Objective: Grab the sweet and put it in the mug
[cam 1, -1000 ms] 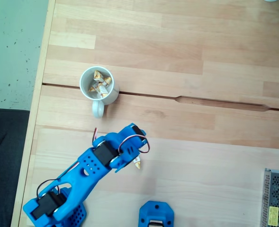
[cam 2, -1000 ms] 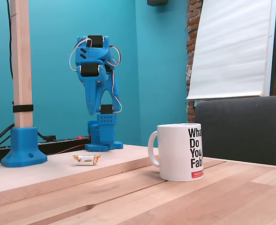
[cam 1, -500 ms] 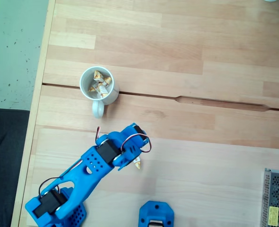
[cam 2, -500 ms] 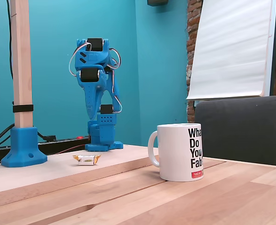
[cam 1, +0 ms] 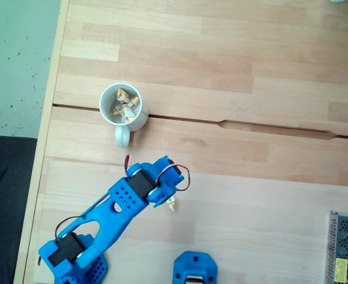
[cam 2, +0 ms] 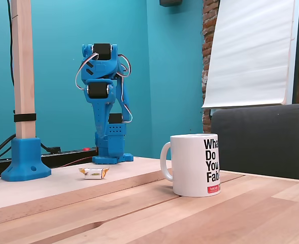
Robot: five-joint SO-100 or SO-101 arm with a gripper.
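White ceramic, the mug (cam 2: 197, 164) carries black lettering cut off at its curve: "Wha", "Do", "You", "Fab", above a small red label too fine to read. From above, the mug (cam 1: 124, 106) holds several wrapped sweets. One sweet (cam 2: 93, 173) lies on the wooden desk (cam 2: 200, 218), well apart from the mug; seen from above, the sweet (cam 1: 172, 205) peeks from under the blue arm. Whether the end effector (cam 1: 165, 195) is released or clenched cannot be told
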